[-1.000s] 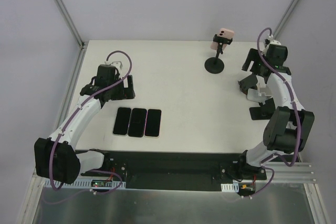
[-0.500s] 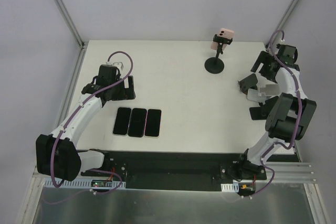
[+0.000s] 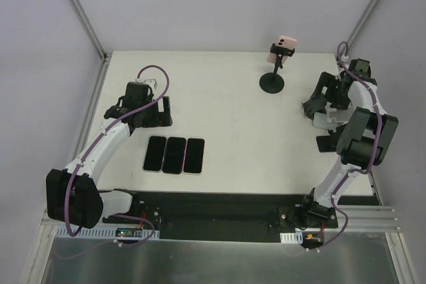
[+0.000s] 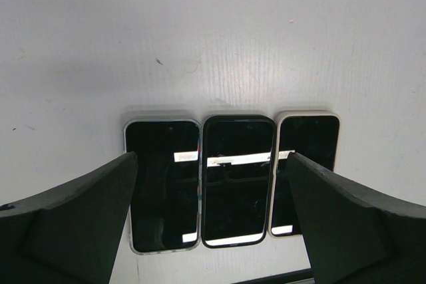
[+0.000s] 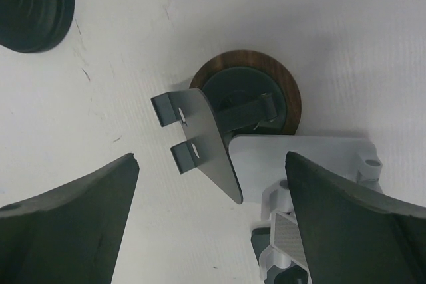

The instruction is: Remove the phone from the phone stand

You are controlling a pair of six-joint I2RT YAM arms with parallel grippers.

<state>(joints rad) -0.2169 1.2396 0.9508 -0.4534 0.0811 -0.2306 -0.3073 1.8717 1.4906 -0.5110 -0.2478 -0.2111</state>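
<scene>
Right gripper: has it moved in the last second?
Yes. The right gripper shifted toward the near edge, from level with the phone stand to above the empty stand.

three dark phones [image 4: 237, 181] side by side, white table [image 4: 213, 38]

The left arm [image 3: 100, 147] stretches forward, the left end effector [image 3: 154, 112] angled downward, jaws spread wide and empty. The right arm [image 3: 363, 131] folds tightly at its elbow, the right end effector [image 3: 319, 101] tipped down, likewise gaping, gripping nothing

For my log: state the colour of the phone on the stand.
The phone is pink; top view shows it best.
</scene>
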